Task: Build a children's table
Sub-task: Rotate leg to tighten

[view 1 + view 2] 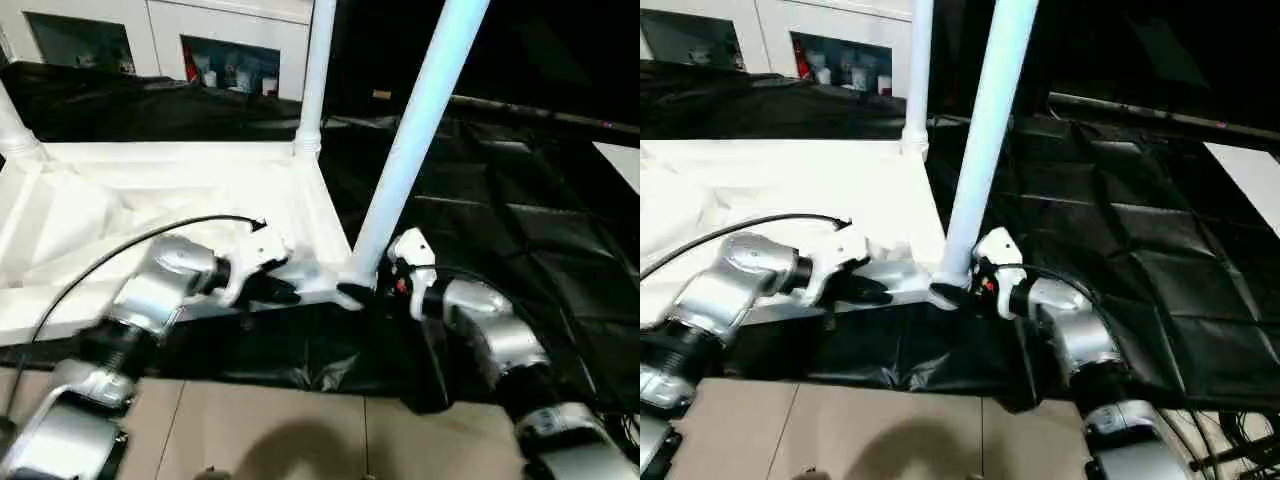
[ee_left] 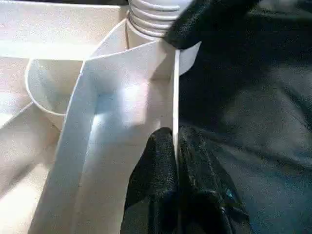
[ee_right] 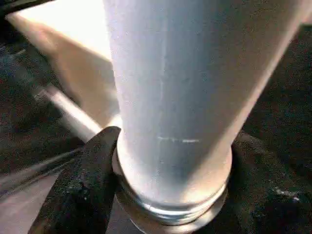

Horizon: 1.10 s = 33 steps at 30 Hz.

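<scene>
The children's table's white tabletop [image 1: 100, 200] lies upside down on the black drape, ribs facing up. Two legs stand in its far corners, one at the far left [image 1: 12, 125] and one at the far right [image 1: 316, 70]. A third leg [image 1: 415, 140] rises tilted from the near right corner socket. My right gripper [image 1: 355, 293] is shut around this leg's base, with a black finger [image 3: 83, 180] pressed on each side of the tube [image 3: 185, 97]. My left gripper [image 1: 285, 290] is shut on the tabletop's thin near rim [image 2: 175, 87], close to that same corner.
The black-draped work table [image 1: 520, 230] stretches off to the right and back. White cabinets with shelf openings [image 1: 225, 65] stand behind it. Tiled floor [image 1: 260, 430] shows below the table's front edge. A black cable [image 1: 150, 235] loops over my left forearm.
</scene>
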### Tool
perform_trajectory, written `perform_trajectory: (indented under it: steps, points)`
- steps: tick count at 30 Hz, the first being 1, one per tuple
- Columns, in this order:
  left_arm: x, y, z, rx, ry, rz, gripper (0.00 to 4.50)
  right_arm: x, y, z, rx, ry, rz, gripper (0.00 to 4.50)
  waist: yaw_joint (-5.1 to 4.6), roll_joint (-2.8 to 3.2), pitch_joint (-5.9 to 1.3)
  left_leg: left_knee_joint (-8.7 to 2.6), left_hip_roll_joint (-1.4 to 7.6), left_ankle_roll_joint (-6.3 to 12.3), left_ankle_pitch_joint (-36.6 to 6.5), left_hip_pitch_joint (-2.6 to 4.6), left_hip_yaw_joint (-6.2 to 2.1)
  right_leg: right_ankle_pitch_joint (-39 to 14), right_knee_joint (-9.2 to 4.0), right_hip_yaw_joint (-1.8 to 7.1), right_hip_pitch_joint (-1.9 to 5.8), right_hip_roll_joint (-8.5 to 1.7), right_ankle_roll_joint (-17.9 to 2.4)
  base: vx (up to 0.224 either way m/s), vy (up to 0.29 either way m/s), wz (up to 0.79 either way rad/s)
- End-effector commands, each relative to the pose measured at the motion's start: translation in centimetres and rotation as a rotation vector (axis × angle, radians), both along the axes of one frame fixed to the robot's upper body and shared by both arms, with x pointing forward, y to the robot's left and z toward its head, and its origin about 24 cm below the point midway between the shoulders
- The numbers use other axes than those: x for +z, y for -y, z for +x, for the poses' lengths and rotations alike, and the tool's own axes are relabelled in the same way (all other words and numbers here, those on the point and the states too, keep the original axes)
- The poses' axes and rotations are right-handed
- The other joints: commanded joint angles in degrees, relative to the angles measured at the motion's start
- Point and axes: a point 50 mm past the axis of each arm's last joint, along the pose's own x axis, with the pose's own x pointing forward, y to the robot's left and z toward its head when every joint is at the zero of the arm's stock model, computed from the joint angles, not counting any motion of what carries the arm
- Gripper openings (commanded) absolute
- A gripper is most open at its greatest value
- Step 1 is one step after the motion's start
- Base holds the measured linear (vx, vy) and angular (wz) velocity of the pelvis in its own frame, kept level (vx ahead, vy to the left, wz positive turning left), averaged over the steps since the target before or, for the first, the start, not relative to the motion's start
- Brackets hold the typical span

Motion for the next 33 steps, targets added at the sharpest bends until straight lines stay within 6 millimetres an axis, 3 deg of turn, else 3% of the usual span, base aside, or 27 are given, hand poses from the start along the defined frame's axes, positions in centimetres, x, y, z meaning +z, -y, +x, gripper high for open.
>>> perform_trajectory:
  steps: [1,2,5,8,12,14,20,26,27,28,29,33]
  points:
    - [0.3,1.9,0.5,0.032,0.043,-0.086,0.00,-0.6,0.9,0.6,-0.170,-0.031,-0.014,2.74,0.14,0.74,-3.87,-3.36,-0.07,0.33,-3.99,-0.44,0.89,-4.31,-4.12,2.83,3.73,-3.87,-11.74,0.000,0.000,0.00]
    - [0.2,2.8,1.0,0.088,0.057,-0.086,0.00,-0.8,0.2,0.8,-0.248,-0.049,0.018,2.74,0.08,0.38,-3.83,-3.31,-0.14,0.16,-4.17,-0.55,0.97,-5.14,-4.25,2.94,3.67,-3.88,-10.92,0.000,0.000,0.00]
    - [0.0,4.5,1.5,0.148,0.074,-0.096,0.00,-0.8,-1.3,1.1,-0.328,-0.071,0.065,2.73,0.26,0.56,-3.83,-3.37,-0.09,0.22,-4.40,-0.51,0.92,-5.99,-4.29,2.93,3.56,-3.91,-9.94,0.000,0.000,0.00]
    - [-0.5,5.9,1.5,0.167,0.086,-0.086,0.00,-0.5,-3.9,1.1,-0.274,-0.036,0.023,2.73,0.28,0.72,-3.91,-3.31,-0.18,0.50,-3.86,-0.63,0.89,-4.52,-4.15,2.91,3.69,-3.86,-9.71,0.000,0.000,0.00]
    - [-0.6,6.4,1.4,0.150,0.096,-0.079,0.00,-0.2,-5.2,0.9,-0.183,0.009,0.013,2.73,0.39,0.61,-3.81,-3.30,-0.26,1.45,-4.61,-0.72,0.95,-6.05,-4.49,2.90,3.63,-3.93,-8.95,0.000,0.000,0.00]
    - [-0.6,6.0,1.4,0.134,0.098,-0.076,0.00,0.3,-4.9,0.9,-0.160,0.007,0.086,3.29,0.40,0.64,-3.82,-3.36,-0.20,1.54,-4.90,-0.75,0.90,-6.64,-4.51,2.88,3.61,-3.92,-8.78,0.000,0.000,0.00]
    - [-0.3,3.8,1.0,0.043,0.087,-0.076,0.00,1.6,-2.8,0.9,-0.022,0.076,0.075,3.85,0.33,0.65,-3.94,-3.23,-0.20,3.02,-3.29,-0.99,0.87,-2.87,-4.21,2.82,3.90,-3.83,-9.89,0.000,0.000,0.00]
    - [0.3,1.5,-0.1,-0.088,0.034,-0.099,0.00,1.6,-0.1,-0.3,0.157,0.082,-0.006,3.85,0.20,0.81,-3.76,-3.28,0.02,3.44,-4.64,-0.96,0.86,-5.05,-4.39,2.83,3.85,-3.97,-10.58,0.000,0.000,0.00]
    - [0.7,0.9,-0.5,-0.131,0.005,-0.114,0.00,1.6,0.5,-0.6,0.196,0.076,-0.023,3.85,0.13,0.46,-3.73,-3.27,0.01,3.52,-4.79,-0.97,0.91,-5.35,-4.45,2.84,3.80,-3.93,-10.52,0.000,0.000,0.00]
    - [1.0,0.4,-0.7,-0.150,-0.007,-0.111,0.00,1.6,0.8,-0.7,0.224,0.072,-0.040,3.85,0.17,0.60,-3.73,-3.33,0.11,3.66,-4.86,-0.92,0.83,-5.80,-4.37,2.83,3.77,-4.05,-10.64,0.000,0.000,0.00]
    - [1.1,0.1,-0.8,-0.154,-0.015,-0.108,0.00,1.6,0.9,-0.8,0.234,0.070,-0.048,3.85,0.18,0.77,-3.64,-3.37,0.19,3.65,-5.20,-0.63,0.94,-6.10,-4.44,2.84,3.40,-3.95,-10.95,0.000,0.000,0.00]
    - [1.1,-0.6,-1.0,-0.165,-0.028,-0.100,0.00,1.5,1.0,-1.2,0.304,0.044,-0.054,3.85,0.34,0.87,-3.61,-3.43,0.32,3.31,-5.63,-0.49,0.97,-5.98,-4.36,2.82,3.28,-3.94,-11.67,0.000,0.000,0.00]
